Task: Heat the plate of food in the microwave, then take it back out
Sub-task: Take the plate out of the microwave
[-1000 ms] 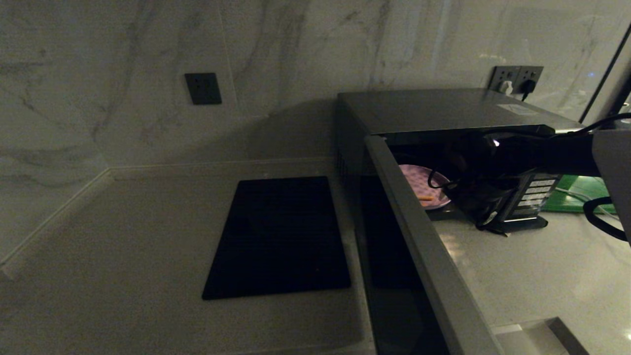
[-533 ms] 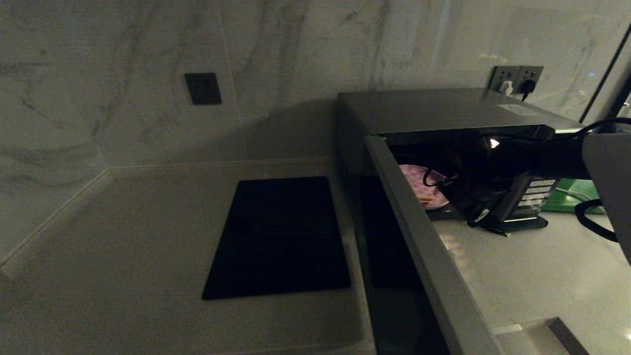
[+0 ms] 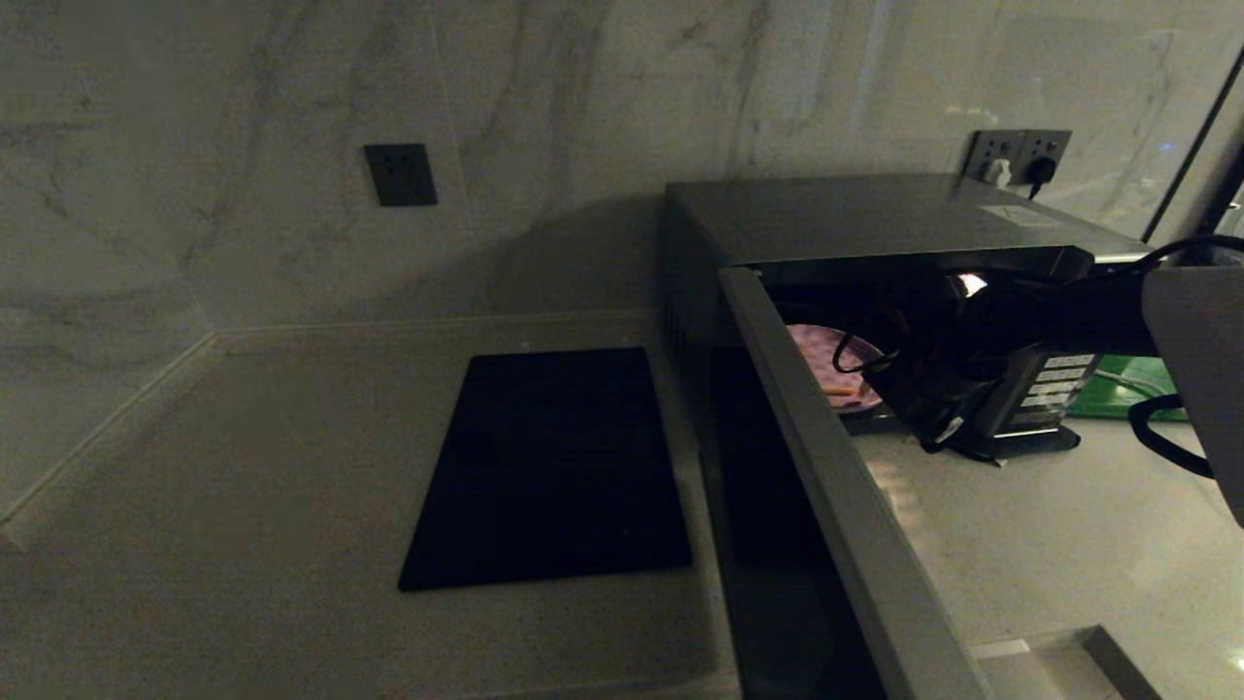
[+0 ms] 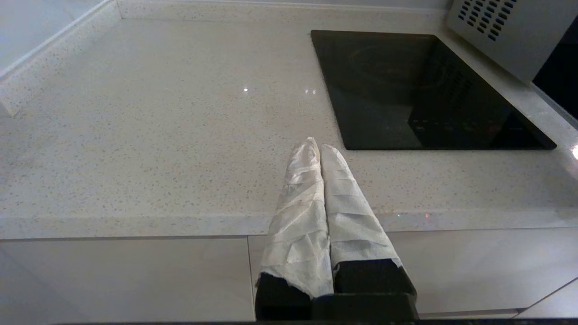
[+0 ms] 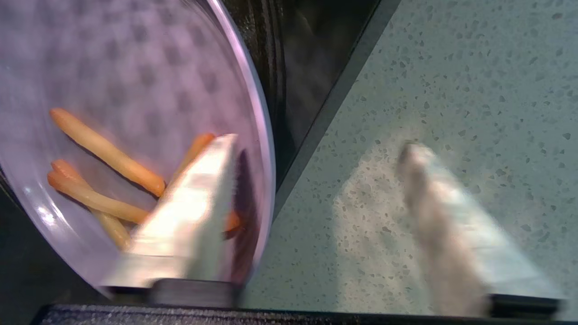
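The microwave (image 3: 875,224) stands on the bench (image 3: 243,467) with its door swung open, and the plate of food (image 3: 826,365) lies inside, near the front. The right claw (image 5: 316,180) is spread wide across the plate's near rim, one finger over the plate and the other outside it, so it should probably seat fully on the rim, pinch firmly and keep the plate level. The left claw (image 4: 316,149) is pressed together, parked above the bench edge.
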You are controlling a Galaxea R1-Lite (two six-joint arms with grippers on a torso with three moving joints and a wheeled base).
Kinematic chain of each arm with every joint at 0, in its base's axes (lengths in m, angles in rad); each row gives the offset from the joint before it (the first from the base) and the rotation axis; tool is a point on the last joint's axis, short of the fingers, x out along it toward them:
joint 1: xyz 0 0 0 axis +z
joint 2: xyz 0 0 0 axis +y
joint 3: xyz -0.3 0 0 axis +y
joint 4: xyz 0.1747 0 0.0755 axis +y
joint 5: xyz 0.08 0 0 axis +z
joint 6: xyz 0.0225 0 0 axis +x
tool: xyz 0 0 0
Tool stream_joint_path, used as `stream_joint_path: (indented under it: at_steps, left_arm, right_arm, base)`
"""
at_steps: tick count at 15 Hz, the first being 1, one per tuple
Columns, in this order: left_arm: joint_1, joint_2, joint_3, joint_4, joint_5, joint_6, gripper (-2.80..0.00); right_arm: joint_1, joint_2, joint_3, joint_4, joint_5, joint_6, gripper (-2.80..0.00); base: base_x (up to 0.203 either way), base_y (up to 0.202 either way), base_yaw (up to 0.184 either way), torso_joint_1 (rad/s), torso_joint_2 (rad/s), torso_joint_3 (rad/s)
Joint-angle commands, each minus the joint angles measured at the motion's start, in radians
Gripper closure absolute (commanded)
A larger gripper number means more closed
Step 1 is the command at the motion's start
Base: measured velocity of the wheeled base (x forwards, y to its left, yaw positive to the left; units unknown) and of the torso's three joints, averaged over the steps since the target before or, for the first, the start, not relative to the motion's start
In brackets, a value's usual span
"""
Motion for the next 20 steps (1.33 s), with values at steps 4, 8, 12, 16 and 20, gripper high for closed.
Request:
stream_joint_path:
  at_steps: [4, 8, 12, 16, 20]
  left_arm:
    - [0.0, 0.002, 0.0, -0.001, 0.001, -0.001, 0.0]
    - [0.0, 0.002, 0.0, -0.001, 0.001, -0.001, 0.0]
    - [0.0, 0.002, 0.0, -0.001, 0.001, -0.001, 0.0]
    - [0.0, 0.002, 0.0, -0.001, 0.001, -0.001, 0.0]
    - [0.0, 0.002, 0.0, -0.001, 0.001, -0.001, 0.0]
  right_arm:
    - [0.0, 0.005, 0.001, 0.003, 0.0, 0.006, 0.0]
    - [0.002, 0.009, -0.008, 0.003, 0.001, 0.005, 0.0]
    - [0.0, 0.003, -0.01, 0.003, -0.002, 0.002, 0.0]
    - [0.0, -0.026, 0.007, 0.009, -0.005, 0.002, 0.0]
    - [0.0, -0.085, 0.049, 0.041, -0.005, 0.002, 0.0]
  base:
    - [0.0, 0.0, 0.0, 0.0, 0.0, 0.0]
    - [0.0, 0.0, 0.0, 0.0, 0.0, 0.0]
    - [0.0, 0.0, 0.0, 0.0, 0.0, 0.0]
    - [0.0, 0.0, 0.0, 0.0, 0.0, 0.0]
    - [0.0, 0.0, 0.0, 0.0, 0.0, 0.0]
